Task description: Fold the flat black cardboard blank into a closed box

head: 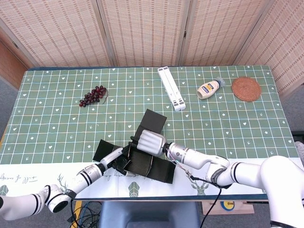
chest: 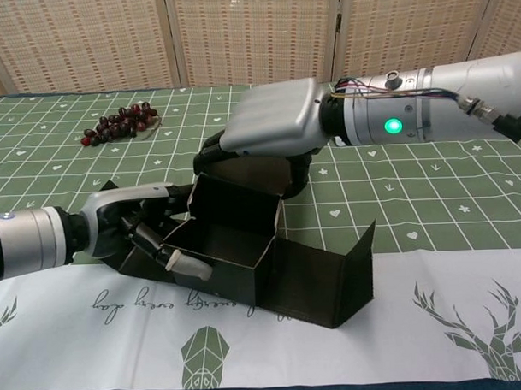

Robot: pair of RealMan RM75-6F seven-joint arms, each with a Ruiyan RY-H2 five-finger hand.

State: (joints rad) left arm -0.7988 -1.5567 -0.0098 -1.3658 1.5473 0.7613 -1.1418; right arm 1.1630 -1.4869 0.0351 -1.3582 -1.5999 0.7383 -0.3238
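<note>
Black cardboard box [chest: 245,247], half folded, sits low and centre on the green checked surface [head: 57,123]. The left hand [chest: 146,229] grasps its left wall; the right hand [chest: 271,130] clasps its rear wall from above.

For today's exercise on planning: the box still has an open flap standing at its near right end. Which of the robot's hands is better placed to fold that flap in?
Probably the right hand: it is over the box on the flap's side, while the left hand holds the opposite end.
</note>
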